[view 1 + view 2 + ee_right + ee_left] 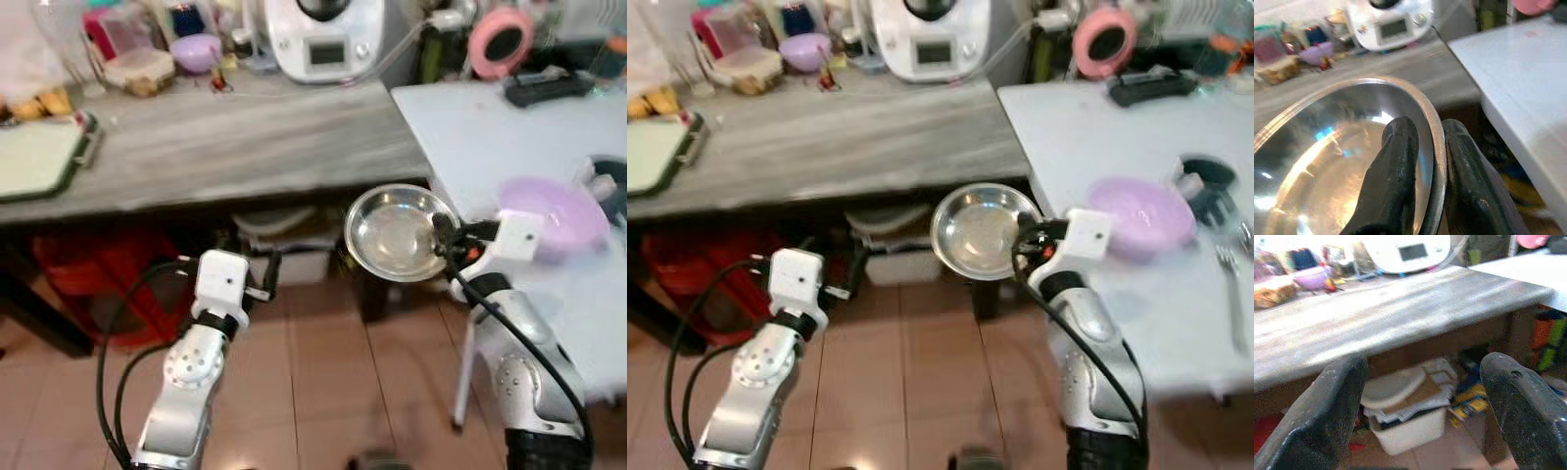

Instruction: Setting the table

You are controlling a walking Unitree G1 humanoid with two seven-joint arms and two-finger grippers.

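No words, brand names or numbers can be read anywhere in these pictures. The white kitchen machine (323, 37) at the back of the grey counter (216, 147) has a small display panel on its front, but the panel is too blurred to show any figures. The containers just beside that machine on the counter show patches of colour only, with no lettering that can be made out.
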